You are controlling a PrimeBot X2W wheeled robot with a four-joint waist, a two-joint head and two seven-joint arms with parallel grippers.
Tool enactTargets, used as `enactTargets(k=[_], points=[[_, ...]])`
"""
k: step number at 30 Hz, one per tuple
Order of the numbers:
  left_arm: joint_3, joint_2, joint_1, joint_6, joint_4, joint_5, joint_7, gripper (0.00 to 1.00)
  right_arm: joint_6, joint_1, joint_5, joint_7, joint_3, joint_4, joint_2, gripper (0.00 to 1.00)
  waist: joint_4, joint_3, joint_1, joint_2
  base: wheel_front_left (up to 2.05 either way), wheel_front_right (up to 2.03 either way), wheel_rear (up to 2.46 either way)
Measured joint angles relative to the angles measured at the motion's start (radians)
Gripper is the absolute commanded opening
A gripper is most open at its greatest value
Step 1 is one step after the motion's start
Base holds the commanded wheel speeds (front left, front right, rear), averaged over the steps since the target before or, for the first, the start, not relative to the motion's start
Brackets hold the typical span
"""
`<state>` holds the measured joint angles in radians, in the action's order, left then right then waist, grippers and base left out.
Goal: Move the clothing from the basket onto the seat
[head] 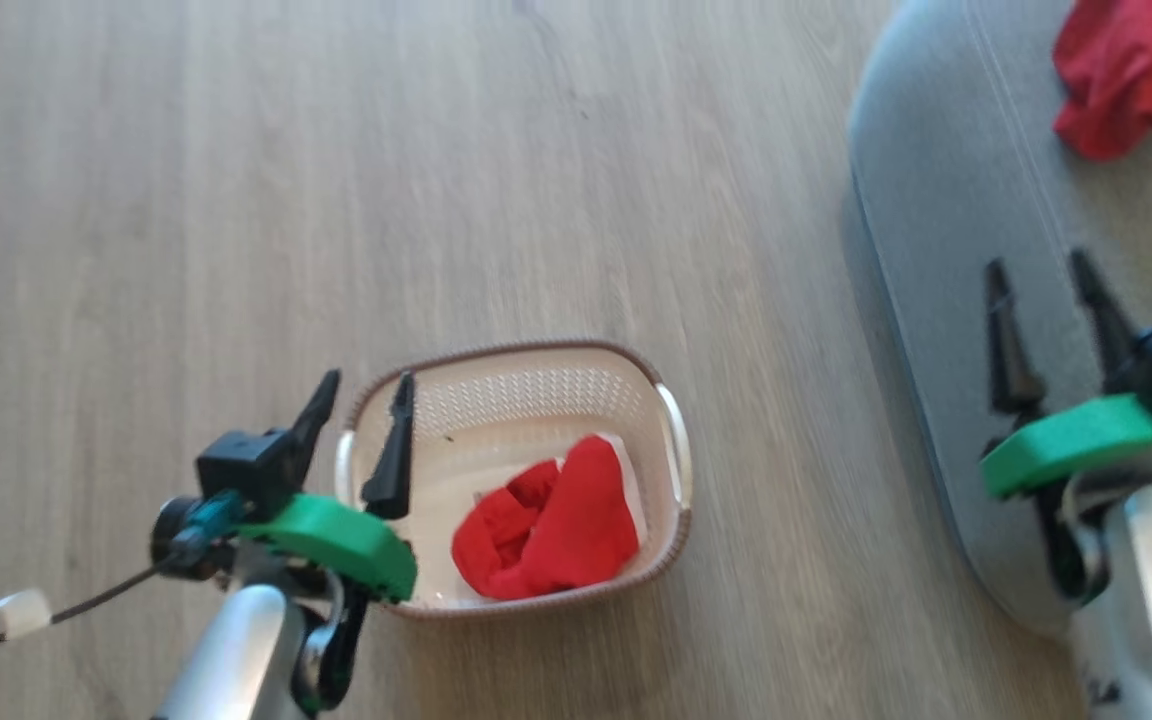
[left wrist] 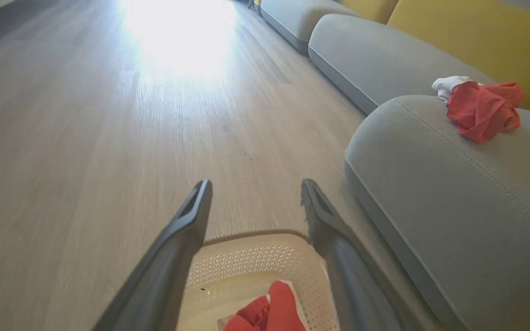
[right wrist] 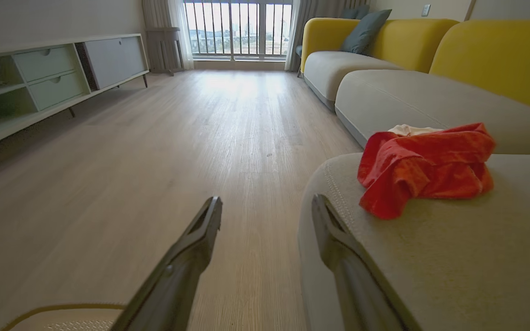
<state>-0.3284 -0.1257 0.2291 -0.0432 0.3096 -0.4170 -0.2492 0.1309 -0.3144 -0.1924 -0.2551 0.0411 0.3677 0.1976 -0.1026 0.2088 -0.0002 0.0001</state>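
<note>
While red garment (head: 556, 520) lies in basket (head: 506, 350), next pick pending: left gripper (head: 368, 380), spread, should lower, pinch it; right gripper (head: 1036, 262) spread, empty.

A home living room: yellow-backed sofa (right wrist: 430, 69), low sideboard (right wrist: 53, 78), wood-look floor (right wrist: 200, 161), balcony window (right wrist: 237, 27)

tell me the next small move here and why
Probably lower the left gripper, shifting it toward the robot's right, onto the red cloth in the basket. Its fingers stand open and empty above the basket's left end, with the cloth off to their right. One red pile already lies on the seat, and the right gripper is open and empty short of it.
</note>
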Motion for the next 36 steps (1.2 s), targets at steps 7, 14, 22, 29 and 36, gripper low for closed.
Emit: enactTargets(k=[7, 14, 22, 29, 36], points=[[0.115, 0.027, -0.066, 0.032, 0.000, 0.046, 0.000, 1.00, 0.000, 0.129, 0.086, 0.000, 0.003, -0.020, -0.092, 1.00, 0.058, -0.096, 0.0000, 0.0000, 0.00, 0.00, 0.00], [0.200, 0.053, -0.134, 0.053, 0.011, 0.076, 0.000, 1.00, 0.000, 0.209, 0.135, 0.000, 0.012, -0.026, -0.134, 1.00, 0.091, -0.170, 0.0000, 0.0000, 0.00, 0.00, 0.00], [0.236, 0.070, -0.146, 0.085, 0.032, 0.101, 0.000, 1.00, 0.000, 0.224, 0.159, 0.000, 0.001, -0.019, -0.142, 1.00, 0.115, -0.192, 0.0000, 0.0000, 0.00, 0.00, 0.00], [0.257, 0.076, -0.146, 0.094, 0.039, 0.112, 0.000, 1.00, 0.000, 0.223, 0.159, 0.000, -0.002, -0.011, -0.145, 1.00, 0.123, -0.198, 0.0000, 0.0000, 0.00, 0.00, 0.00], [0.264, 0.077, -0.146, 0.107, 0.046, 0.120, 0.000, 1.00, 0.000, 0.223, 0.159, 0.000, -0.005, -0.007, -0.145, 1.00, 0.122, -0.203, 0.0000, 0.0000, 0.00, 0.00, 0.00]])
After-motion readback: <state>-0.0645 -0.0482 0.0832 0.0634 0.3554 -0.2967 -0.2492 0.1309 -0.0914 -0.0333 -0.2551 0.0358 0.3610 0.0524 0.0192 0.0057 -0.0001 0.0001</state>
